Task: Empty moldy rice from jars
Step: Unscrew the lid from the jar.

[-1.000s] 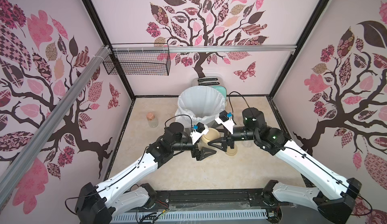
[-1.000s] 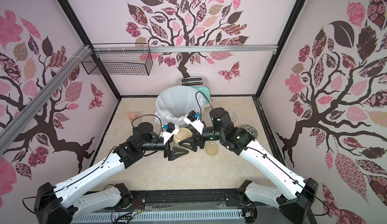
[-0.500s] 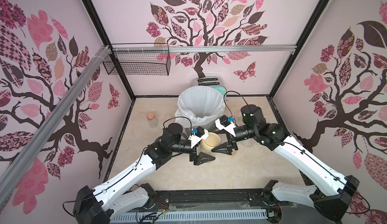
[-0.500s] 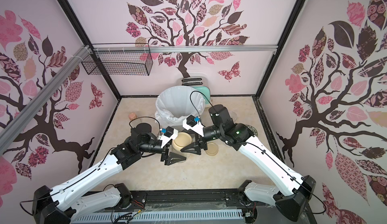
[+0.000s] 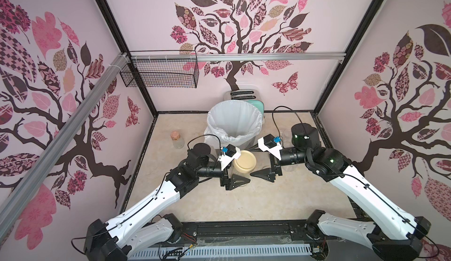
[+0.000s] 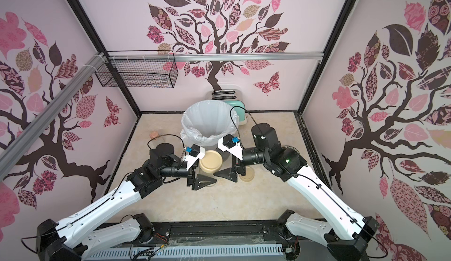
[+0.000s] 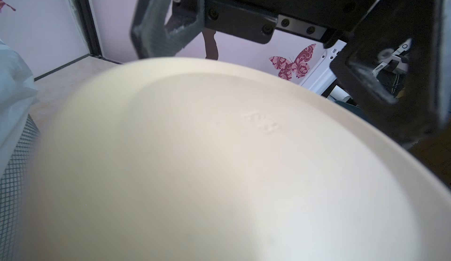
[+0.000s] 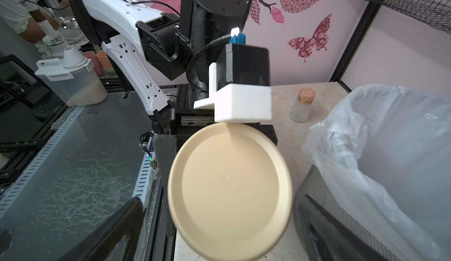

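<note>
Step in hand: we judge this to be the uncapping. The left end effector (image 5: 238, 176) is clamped on a jar (image 5: 244, 162), which it holds off the tabletop (image 5: 219, 206) and tips so the beige lid (image 8: 230, 186) faces the right arm.
Right end effector (image 5: 259, 167): the jaws are wide apart and empty. In the left wrist view its fingers (image 7: 166, 28) stand just beyond the lid's rim and seem not to touch it.
Next move: probably to close those fingers round the lid's edge and twist against the left grip. That calls for a square, centred approach, or the lid may slip.
Moldy rice: we see it in no view, because the lid hides the held jar's glass — presumably it is inside.
Loose lid (image 6: 246, 176): it lies flat on the tabletop under the right wrist, so one jar seems to be open.
Bin (image 5: 258, 123): white-lined with an open mouth, just behind the held jar. We cannot tell what lies at its bottom.
Lidless jar (image 5: 286, 135): it stands beside the bin and is partly hidden by the right arm — it looks empty.
Flask (image 5: 177, 141): cork-stoppered, far left, well apart from the work.
</note>
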Robot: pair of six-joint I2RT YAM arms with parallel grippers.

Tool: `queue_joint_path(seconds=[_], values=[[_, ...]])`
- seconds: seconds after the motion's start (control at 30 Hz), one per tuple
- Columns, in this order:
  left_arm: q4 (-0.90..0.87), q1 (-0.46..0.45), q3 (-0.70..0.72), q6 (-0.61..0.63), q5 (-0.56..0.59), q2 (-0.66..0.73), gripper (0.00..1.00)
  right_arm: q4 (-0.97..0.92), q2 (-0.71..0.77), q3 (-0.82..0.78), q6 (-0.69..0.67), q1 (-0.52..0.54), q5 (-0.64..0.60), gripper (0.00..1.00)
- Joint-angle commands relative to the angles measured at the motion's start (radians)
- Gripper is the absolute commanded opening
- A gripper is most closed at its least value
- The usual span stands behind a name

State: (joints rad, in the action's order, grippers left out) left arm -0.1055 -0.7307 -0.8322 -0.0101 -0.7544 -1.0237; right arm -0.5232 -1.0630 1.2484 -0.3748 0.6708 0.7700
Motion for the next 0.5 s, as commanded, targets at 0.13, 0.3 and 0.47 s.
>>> queue_joint_path(seconds=[0.13,0.3,0.47], values=[[0.096,0.006,-0.03,-0.007,0.019,0.013,0.67,-0.027,0.025,0.008,0.096,0.003,-0.145,1.0],[0.096,0.007,-0.03,0.0,0.072,0.01,0.67,-0.047,0.007,0.07,0.222,0.005,-0.143,0.99],[0.108,0.006,-0.019,-0.005,0.117,0.0,0.67,-0.057,0.01,0.105,0.333,0.077,-0.304,1.0]])
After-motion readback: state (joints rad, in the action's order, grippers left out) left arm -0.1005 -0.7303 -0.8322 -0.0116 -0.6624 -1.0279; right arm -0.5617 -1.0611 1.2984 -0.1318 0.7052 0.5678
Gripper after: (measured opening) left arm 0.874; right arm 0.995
